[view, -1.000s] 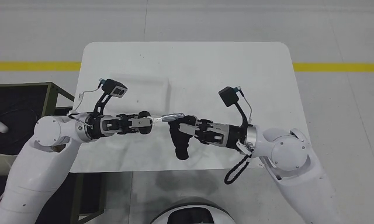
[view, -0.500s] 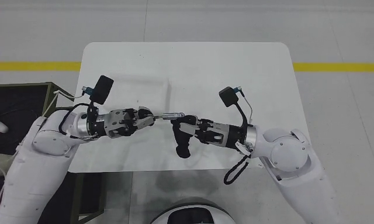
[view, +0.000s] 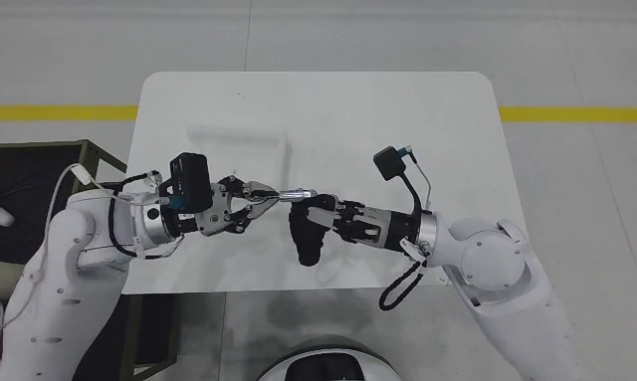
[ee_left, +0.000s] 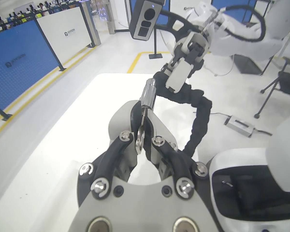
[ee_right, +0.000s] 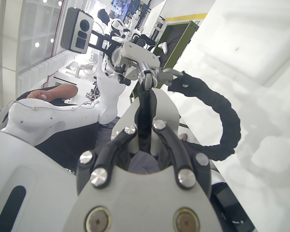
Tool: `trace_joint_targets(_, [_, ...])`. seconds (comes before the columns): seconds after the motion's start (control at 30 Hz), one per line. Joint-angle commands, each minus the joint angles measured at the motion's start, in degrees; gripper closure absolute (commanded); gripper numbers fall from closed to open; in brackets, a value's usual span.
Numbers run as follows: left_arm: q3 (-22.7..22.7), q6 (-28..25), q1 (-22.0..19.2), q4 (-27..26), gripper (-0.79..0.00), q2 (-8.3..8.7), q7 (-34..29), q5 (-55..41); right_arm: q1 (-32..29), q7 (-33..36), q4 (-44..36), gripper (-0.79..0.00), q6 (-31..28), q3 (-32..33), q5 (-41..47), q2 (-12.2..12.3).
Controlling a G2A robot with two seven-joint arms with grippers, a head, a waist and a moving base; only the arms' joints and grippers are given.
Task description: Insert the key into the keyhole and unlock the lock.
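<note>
Left jaws: clamped on flat silver metal key — blade meeting silver lock cylinder.
Right jaws: gripping lock's black fabric-sleeved cable above white surface's middle.

A factory-style robot hall: blue partition barriers, yellow floor lines.

- 1 key, metal, pinched in the left gripper
- 1 cable lock: metal cylinder plus black sleeved cable, clamped in the right gripper
- 2 grippers in total
- 1 white table with rounded corners
</note>
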Motion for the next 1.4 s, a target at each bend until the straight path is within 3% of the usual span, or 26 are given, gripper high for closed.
trace_joint_targets(0.0, [0.8,0.0,0.5,0.5,0.000,0.45,10.9,13.5,0.0,-0.3,-0.2,0.000,0.3,-0.3,-0.3,0.0])
trace_joint_targets(0.13, [0.9,0.1,0.7,2.8,0.000,0.97,26.4,29.3,0.3,-1.0,-0.3,0.000,0.8,-1.1,-0.7,0.0])
trace_joint_targets(0.23, [1.3,3.5,1.4,4.5,0.000,1.11,35.7,38.3,0.5,-1.2,-0.2,0.000,1.1,-1.4,-0.7,0.0])
trace_joint_targets(0.4, [1.9,8.0,2.3,8.2,0.000,1.41,45.7,45.5,1.0,-1.5,0.7,0.000,1.8,-2.6,-1.1,-0.1])
trace_joint_targets(0.43, [2.0,8.3,2.5,9.0,-0.785,1.40,46.8,45.1,1.2,-1.7,0.9,0.000,2.1,-2.8,-1.6,-0.1])
trace_joint_targets(0.63, [2.1,8.1,2.6,10.3,-0.785,1.37,47.4,43.7,3.2,-3.4,0.5,0.000,7.0,-2.4,-14.4,0.3])
trace_joint_targets(0.83, [2.1,8.1,2.6,10.3,-0.785,1.37,47.4,43.7,10.1,0.9,1.0,0.000,11.7,1.0,-29.8,0.9])
trace_joint_targets(1.1, [2.1,8.1,2.6,10.3,-0.785,1.37,47.4,43.7,25.3,8.4,3.8,0.000,12.3,5.2,-32.1,0.8])
trace_joint_targets(1.23, [2.1,8.1,2.6,10.3,-0.785,1.37,47.4,43.7,32.0,11.1,6.7,0.000,11.9,3.6,-34.1,0.6])
trace_joint_targets(1.37, [2.1,8.1,2.6,10.3,-0.785,1.37,47.4,43.7,34.6,12.4,9.0,0.000,12.9,1.3,-33.0,0.2])
